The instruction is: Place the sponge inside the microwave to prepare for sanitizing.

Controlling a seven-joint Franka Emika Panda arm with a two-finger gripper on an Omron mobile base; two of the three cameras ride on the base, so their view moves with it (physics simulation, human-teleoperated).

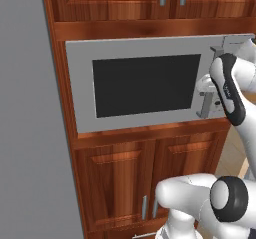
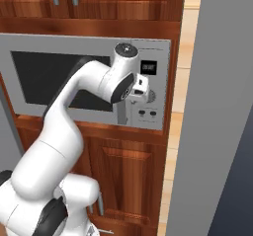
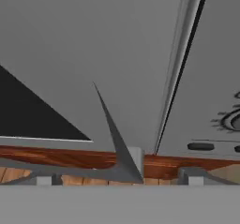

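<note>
While spread wide, hand [image 3: 117, 178] sits at microwave [image 1: 80, 83] door handle [image 1: 206, 108], holding nothing.

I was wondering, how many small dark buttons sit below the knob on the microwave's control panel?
2: the left small dark oval button and the right one sit side by side under the round knob of the grey built-in microwave; the arm may hide others.

No legible text or labels

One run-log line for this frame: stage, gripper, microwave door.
stage: reaching for door handle | gripper: open, holding nothing | microwave: door shut
</note>
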